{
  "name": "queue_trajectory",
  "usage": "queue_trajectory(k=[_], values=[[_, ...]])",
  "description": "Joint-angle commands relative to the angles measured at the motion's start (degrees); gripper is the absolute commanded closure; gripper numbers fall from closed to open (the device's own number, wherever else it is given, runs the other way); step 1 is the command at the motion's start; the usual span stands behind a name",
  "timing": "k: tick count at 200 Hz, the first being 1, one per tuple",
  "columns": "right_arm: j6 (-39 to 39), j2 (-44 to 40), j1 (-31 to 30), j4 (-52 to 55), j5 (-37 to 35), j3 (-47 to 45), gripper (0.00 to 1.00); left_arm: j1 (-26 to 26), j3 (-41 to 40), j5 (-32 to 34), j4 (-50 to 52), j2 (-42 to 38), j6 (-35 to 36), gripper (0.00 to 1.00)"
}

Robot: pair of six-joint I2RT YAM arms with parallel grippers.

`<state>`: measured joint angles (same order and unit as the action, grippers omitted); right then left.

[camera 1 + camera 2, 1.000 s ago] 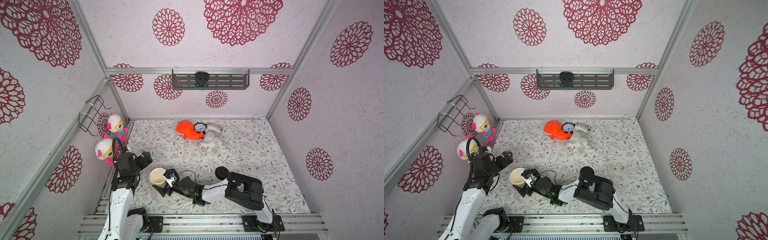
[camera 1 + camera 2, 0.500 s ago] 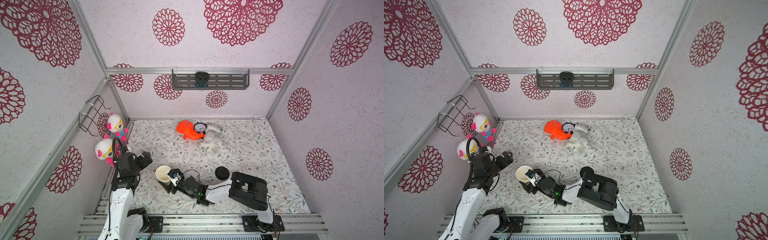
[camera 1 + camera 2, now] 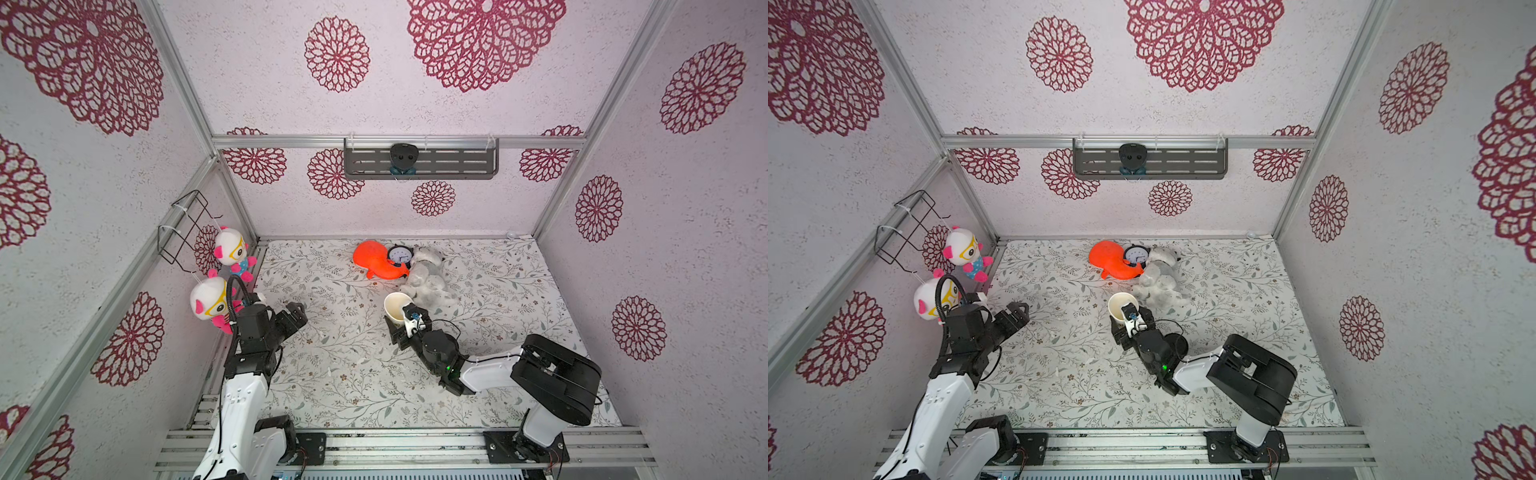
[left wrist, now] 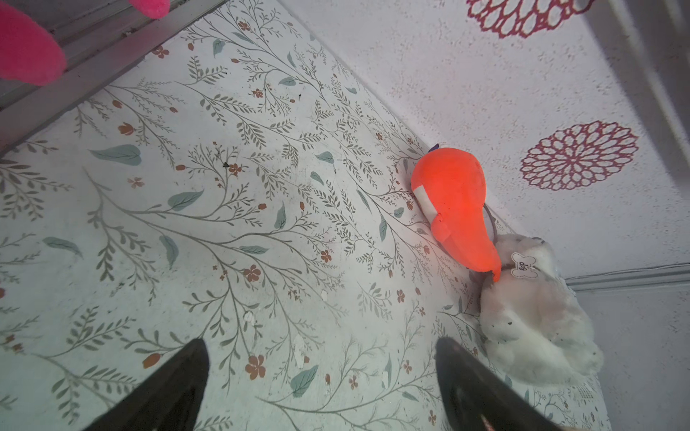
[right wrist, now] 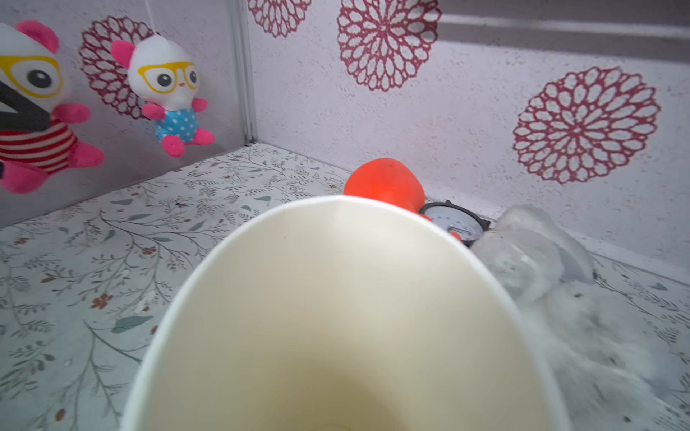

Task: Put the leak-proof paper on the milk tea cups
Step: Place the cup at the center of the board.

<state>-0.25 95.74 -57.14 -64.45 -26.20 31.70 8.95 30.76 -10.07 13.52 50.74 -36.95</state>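
The milk tea cup (image 3: 392,305) (image 3: 1117,303) is a cream-white paper cup in the middle of the floral mat, its open mouth showing in both top views. My right gripper (image 3: 401,318) (image 3: 1123,320) is closed around its outside, one finger on each side. In the right wrist view the cup's cream inside (image 5: 336,317) fills the lower frame and hides the jaws. At the left, my left gripper (image 3: 297,309) (image 4: 321,343) stands open over bare mat. The leak-proof paper is out of view.
Just behind the cup lies a grey-white plush dog (image 3: 428,282), with an orange plush (image 3: 376,262) and a small clock (image 3: 399,254) near the back wall. Two dolls (image 3: 230,249) (image 3: 210,297) and a wire basket (image 3: 187,228) hang on the left wall.
My right gripper has carried the cup from the front left of the mat towards the middle, up beside the plush dog. The left arm has not moved.
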Motion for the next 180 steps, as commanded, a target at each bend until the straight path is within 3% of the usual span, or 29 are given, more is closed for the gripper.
queue_trajectory(k=[1, 41, 82, 111, 180], values=[[-0.2, -2.6, 0.5, -2.4, -2.2, -1.5, 0.22, 0.2, 0.2, -1.1, -1.8, 0.1, -0.9, 0.02], [0.4, -2.9, 0.8, -2.5, -1.9, -3.5, 0.17, 0.3, 0.1, -3.1, -2.4, 0.0, -1.6, 0.03], [1.4, -6.0, 0.7, -2.4, -1.5, -6.4, 0.02, 0.2, 0.2, -4.2, -2.1, -1.2, -1.5, 0.03], [1.8, -9.4, 0.7, 1.1, -2.7, -7.4, 0.01, 0.1, 0.3, -4.9, -2.0, -1.8, -1.7, 0.02], [4.0, -18.7, 0.8, 22.2, -0.6, -6.1, 0.01, 0.1, 0.4, -6.1, -1.8, -1.8, -1.9, 0.02]])
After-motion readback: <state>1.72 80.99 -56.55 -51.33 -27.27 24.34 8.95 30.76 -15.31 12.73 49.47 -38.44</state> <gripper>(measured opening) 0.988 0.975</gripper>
